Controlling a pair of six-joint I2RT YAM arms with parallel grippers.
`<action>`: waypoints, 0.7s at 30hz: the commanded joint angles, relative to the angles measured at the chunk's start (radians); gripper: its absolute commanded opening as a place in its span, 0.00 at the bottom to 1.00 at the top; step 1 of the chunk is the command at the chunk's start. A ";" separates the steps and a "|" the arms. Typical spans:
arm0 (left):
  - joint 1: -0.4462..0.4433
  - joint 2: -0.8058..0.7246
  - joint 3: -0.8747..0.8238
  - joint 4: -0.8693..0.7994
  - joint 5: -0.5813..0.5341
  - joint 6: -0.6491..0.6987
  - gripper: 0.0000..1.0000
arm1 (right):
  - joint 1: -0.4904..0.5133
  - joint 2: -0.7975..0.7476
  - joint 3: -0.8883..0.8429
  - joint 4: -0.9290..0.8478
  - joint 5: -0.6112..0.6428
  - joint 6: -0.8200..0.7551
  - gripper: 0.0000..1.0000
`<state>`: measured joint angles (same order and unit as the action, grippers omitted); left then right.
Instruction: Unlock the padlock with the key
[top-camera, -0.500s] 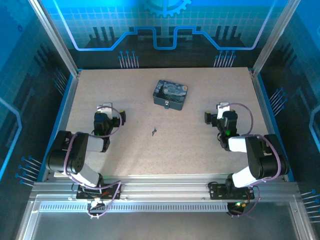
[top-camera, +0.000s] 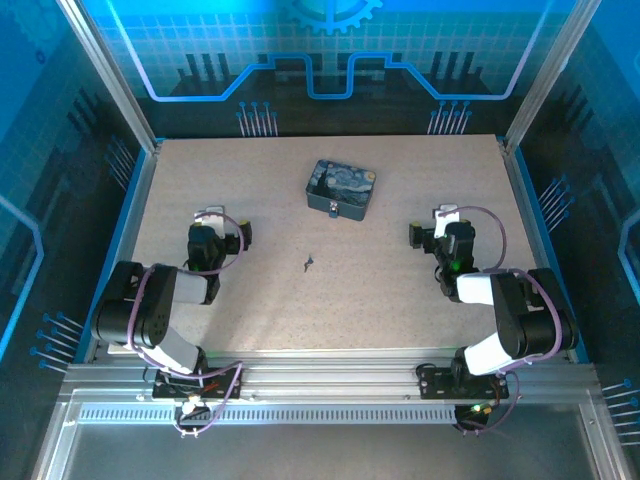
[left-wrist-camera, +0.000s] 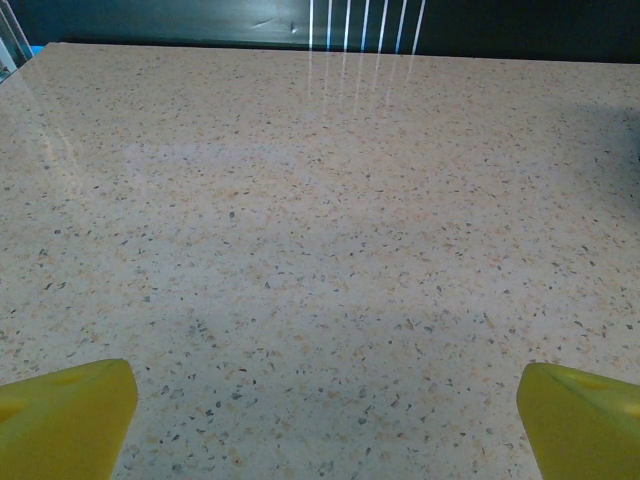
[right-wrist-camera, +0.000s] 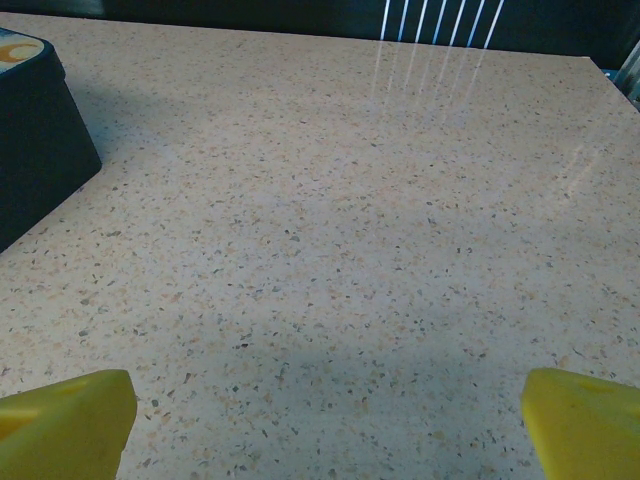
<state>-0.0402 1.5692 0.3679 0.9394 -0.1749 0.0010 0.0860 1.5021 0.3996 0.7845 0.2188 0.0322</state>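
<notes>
A tiny dark key (top-camera: 308, 264) lies on the speckled table, midway between the two arms. A very small padlock (top-camera: 333, 208) sits at the near edge of the dark-blue painted tin (top-camera: 340, 188); its detail is too small to make out. My left gripper (top-camera: 210, 214) rests low over the table to the left of the key. Its yellow fingertips (left-wrist-camera: 65, 415) stand wide apart, open over bare table. My right gripper (top-camera: 446, 214) sits to the right, also open, with its yellow fingertips (right-wrist-camera: 590, 420) far apart and nothing between them.
The tin's dark side wall (right-wrist-camera: 35, 140) shows at the left of the right wrist view. Blue raised edges (top-camera: 135, 200) and a metal frame border the table (top-camera: 400, 290), and glass walls enclose the cell.
</notes>
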 joint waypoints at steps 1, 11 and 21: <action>0.008 -0.015 0.009 -0.002 0.024 0.009 0.99 | 0.000 0.001 0.016 0.001 -0.007 -0.012 1.00; 0.008 -0.014 0.011 -0.005 0.034 0.010 0.99 | -0.034 -0.002 0.025 -0.019 -0.117 -0.016 1.00; 0.010 -0.015 0.009 -0.003 0.037 0.010 0.99 | -0.049 0.000 0.047 -0.059 -0.227 -0.041 1.00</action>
<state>-0.0399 1.5692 0.3679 0.9390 -0.1596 0.0021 0.0547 1.5021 0.4305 0.7410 0.0273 0.0025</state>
